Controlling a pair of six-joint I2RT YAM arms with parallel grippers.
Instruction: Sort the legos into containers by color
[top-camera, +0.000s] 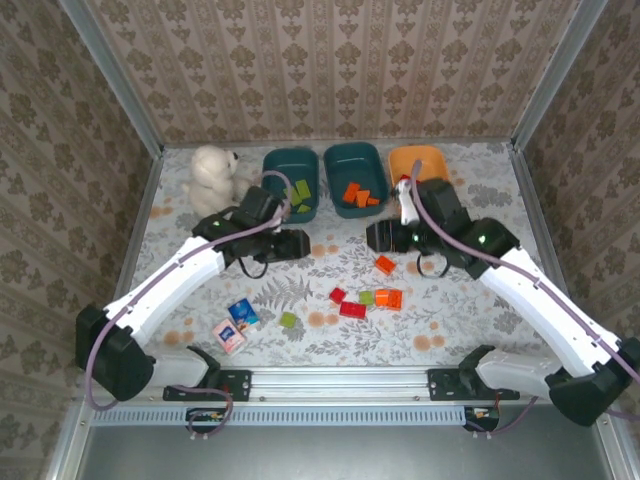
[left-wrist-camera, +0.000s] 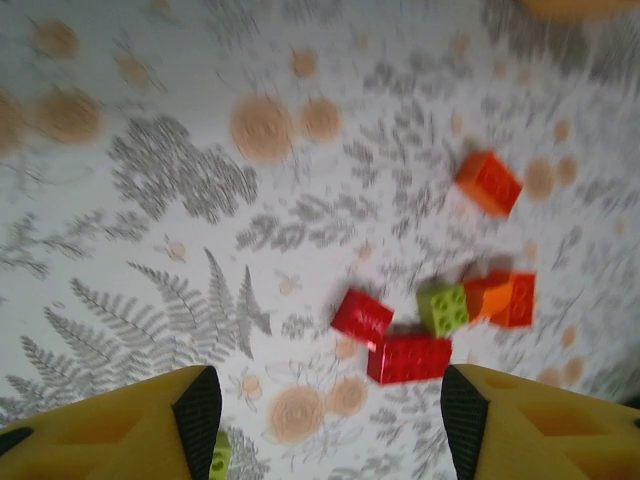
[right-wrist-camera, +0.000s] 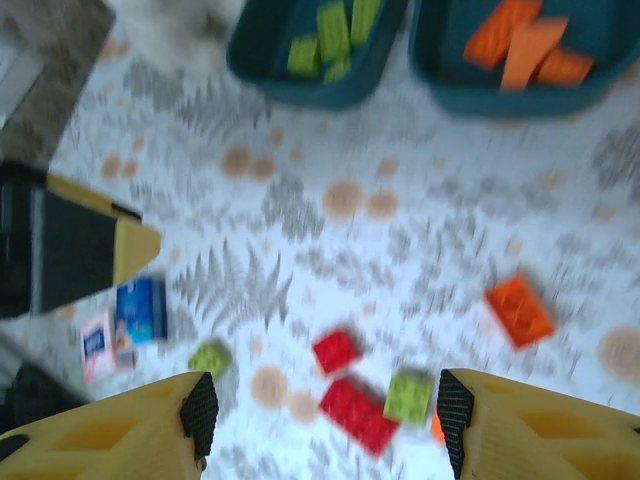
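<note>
Hovering between picks, the left claw and right claw gape empty; next, one likely must drop squarely over a loose red lego.

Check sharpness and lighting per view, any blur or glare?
Top external: sharp, evenly lit, loose legos crisp, no hard shadows. Left wrist: blurred throughout, red brick smeared. Right wrist: blurred too, teal tub and blue carton soft-edged. No glare in any view.

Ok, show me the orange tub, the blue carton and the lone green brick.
orange tub (top-camera: 416, 150): top view, far rim.
blue carton (top-camera: 243, 313): top view, printed face.
lone green brick (top-camera: 288, 320): top view, top face.
</note>
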